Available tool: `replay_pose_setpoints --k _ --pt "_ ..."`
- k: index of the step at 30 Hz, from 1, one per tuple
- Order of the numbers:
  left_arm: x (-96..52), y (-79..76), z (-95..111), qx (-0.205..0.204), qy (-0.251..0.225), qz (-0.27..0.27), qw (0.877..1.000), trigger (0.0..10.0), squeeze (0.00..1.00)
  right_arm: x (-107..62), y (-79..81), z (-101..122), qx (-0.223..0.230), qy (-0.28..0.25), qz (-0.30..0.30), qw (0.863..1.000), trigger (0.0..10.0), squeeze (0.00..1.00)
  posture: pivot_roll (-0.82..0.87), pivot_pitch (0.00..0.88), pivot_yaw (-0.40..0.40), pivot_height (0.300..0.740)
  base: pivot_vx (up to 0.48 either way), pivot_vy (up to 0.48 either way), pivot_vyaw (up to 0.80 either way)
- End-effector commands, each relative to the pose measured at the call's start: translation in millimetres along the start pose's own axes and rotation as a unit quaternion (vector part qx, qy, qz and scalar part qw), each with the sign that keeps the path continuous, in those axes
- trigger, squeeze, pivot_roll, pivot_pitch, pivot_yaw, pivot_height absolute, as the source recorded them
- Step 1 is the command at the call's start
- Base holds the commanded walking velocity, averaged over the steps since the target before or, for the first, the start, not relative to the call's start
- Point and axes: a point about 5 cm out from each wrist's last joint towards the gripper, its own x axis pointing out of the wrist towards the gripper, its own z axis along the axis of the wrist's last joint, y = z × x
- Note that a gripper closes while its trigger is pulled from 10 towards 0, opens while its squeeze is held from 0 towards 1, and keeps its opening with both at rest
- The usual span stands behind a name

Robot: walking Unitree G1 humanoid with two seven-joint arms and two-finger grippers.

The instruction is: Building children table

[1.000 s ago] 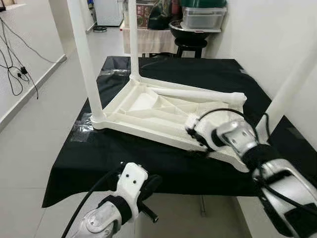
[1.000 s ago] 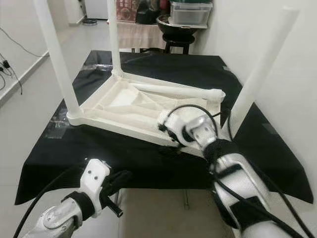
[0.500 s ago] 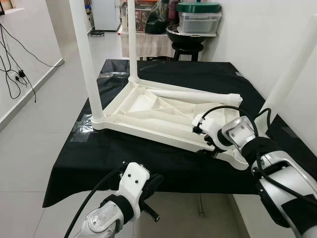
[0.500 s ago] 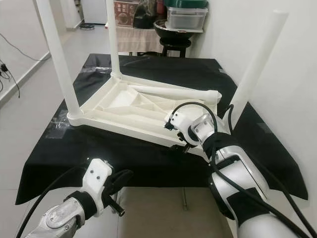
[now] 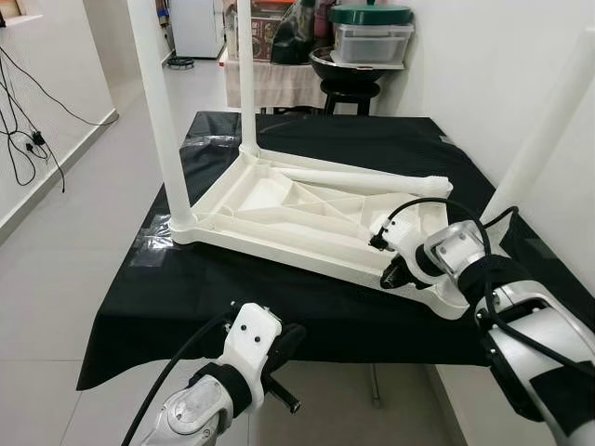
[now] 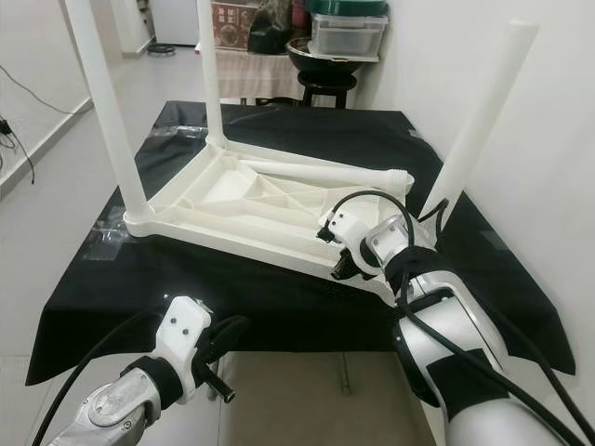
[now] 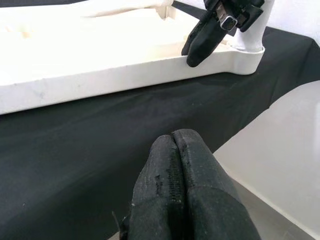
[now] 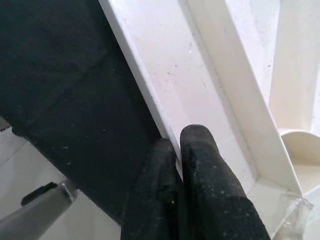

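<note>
Fingers [image 8: 200, 165] of the right gripper [image 5: 392, 273] pinched right on the near rim of the upside-down white children's table [image 5: 307, 216], touching the plastic edge close to its near right corner, the rim between them. Left gripper [image 5: 279, 358] hanging low in front of the black-covered table [image 5: 186, 307], off its near edge, fingers [image 7: 195, 185] pressed flat against each other, gripping nothing.

Kids' table lying tabletop-down on the black cloth, ribbed underside facing up. Three legs already standing: one at the near left corner [image 5: 160, 111], one at the far left [image 5: 246, 79], one at the near right [image 6: 474, 121] next to the white wall. Fourth leg [image 5: 363, 178] loose, lying flat along the far edge of the frame. Beyond the table, a black stool [image 5: 353, 88] with a lidded plastic container [image 5: 375, 37] on top. Some cables [image 5: 28, 139] hanging against the left wall.
</note>
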Motion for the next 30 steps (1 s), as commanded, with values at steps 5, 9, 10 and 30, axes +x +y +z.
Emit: replay_pose_setpoints --k 5,9,10,30 --pt "2.0 -1.5 -2.8 0.0 0.003 -0.001 1.0 10.0 0.0 11.7 17.5 8.9 0.044 -0.03 0.036 0.998 0.0 0.0 0.0 0.008 -0.083 0.74 0.0 0.0 0.0" --pt "1.9 -1.3 -3.0 0.001 0.004 -0.001 1.0 10.0 0.0 19.5 35.8 22.6 0.109 -0.069 0.074 0.989 0.0 0.0 0.0 0.009 -0.084 0.74 0.0 0.0 0.0" --pt "1.8 -1.3 -3.0 0.001 0.004 -0.001 1.0 10.0 0.0 20.6 39.5 25.3 0.121 -0.076 0.082 0.986 0.0 0.0 0.0 0.009 -0.084 0.74 0.0 0.0 0.0" --pt "2.2 -2.6 -5.1 0.011 0.007 -0.004 1.0 10.0 0.0 25.8 80.4 72.1 0.136 -0.233 0.063 0.961 10.0 0.15 0.02 0.0 -0.079 0.74 0.0 0.0 0.0"
